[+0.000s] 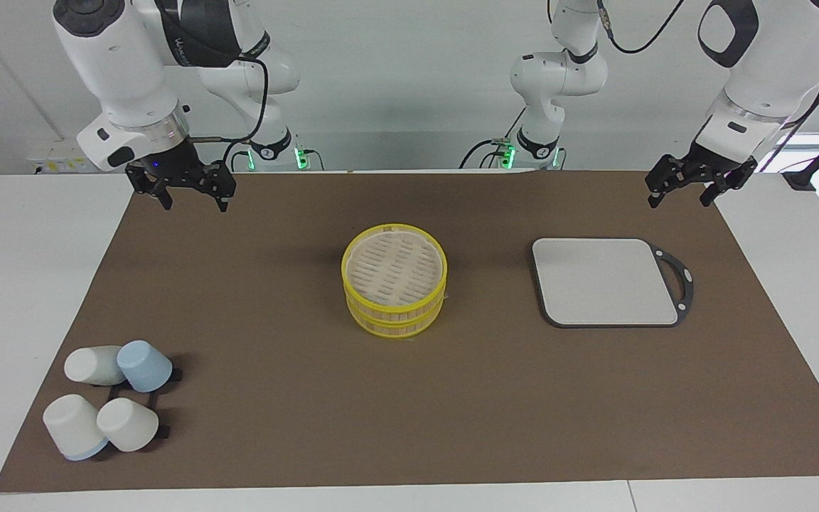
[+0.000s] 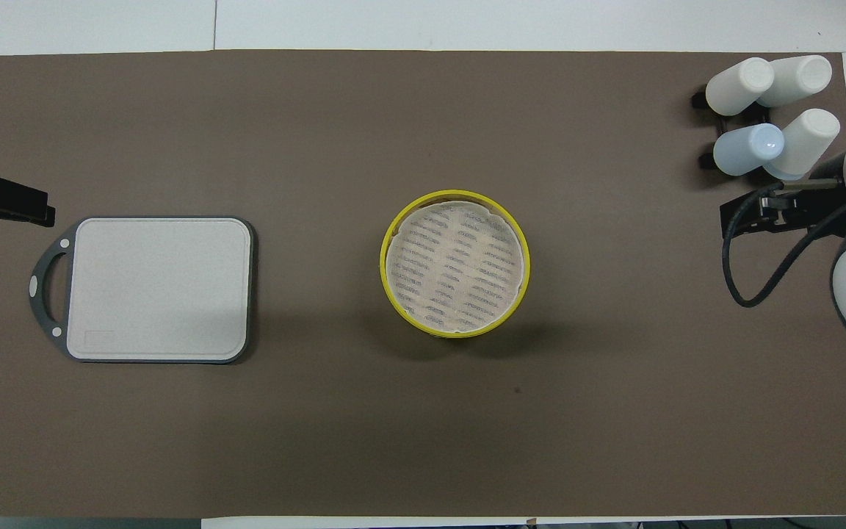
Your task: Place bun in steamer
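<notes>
The steamer (image 1: 395,313) is a round bamboo basket with yellow rims, two tiers high, at the middle of the brown mat. Its top shows a pale slatted surface, also in the overhead view (image 2: 385,257). No bun shows in either view. My right gripper (image 1: 194,199) hangs open and empty over the mat about midway between front and back, at the right arm's end; it also shows in the overhead view (image 2: 761,217). My left gripper (image 1: 681,195) hangs open and empty over the middle of the mat's edge at the left arm's end, and shows in the overhead view (image 2: 4,206). Both arms wait.
A grey square board with a black handle (image 1: 605,281) lies between the steamer and the left arm's end (image 2: 158,288). Several white and pale-blue cups (image 1: 118,398) sit on a black rack at the right arm's end, farther from the robots (image 2: 768,110).
</notes>
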Action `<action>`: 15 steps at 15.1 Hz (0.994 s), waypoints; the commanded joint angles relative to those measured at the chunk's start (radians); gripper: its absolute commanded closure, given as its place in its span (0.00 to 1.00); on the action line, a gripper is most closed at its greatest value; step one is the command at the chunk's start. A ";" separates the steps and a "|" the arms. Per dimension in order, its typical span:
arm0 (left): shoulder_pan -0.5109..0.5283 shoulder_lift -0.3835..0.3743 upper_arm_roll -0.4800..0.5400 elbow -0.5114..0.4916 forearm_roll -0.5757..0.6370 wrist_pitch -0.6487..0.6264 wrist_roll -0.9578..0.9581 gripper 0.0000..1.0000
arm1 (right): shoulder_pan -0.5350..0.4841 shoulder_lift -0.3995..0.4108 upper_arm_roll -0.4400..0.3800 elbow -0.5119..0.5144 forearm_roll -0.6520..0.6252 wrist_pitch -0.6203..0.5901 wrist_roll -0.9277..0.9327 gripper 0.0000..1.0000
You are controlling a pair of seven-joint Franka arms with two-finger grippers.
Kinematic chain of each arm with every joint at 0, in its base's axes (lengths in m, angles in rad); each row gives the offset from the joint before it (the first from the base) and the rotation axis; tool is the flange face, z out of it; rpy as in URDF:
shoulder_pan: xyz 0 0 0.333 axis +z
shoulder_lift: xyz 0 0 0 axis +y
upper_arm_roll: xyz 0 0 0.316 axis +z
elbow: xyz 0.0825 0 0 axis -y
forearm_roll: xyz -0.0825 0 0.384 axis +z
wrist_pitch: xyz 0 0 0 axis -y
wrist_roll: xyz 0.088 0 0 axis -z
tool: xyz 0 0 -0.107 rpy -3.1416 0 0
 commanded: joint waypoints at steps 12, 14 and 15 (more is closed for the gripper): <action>-0.003 -0.023 0.000 -0.032 0.012 0.016 0.013 0.00 | -0.062 0.004 -0.013 0.053 0.058 -0.028 -0.021 0.00; -0.003 -0.021 -0.001 -0.032 0.012 0.013 0.011 0.00 | -0.087 0.004 -0.017 0.055 0.058 -0.049 -0.020 0.00; -0.003 -0.023 0.000 -0.032 0.012 0.013 0.011 0.00 | -0.120 0.004 -0.016 0.057 0.058 -0.058 -0.021 0.00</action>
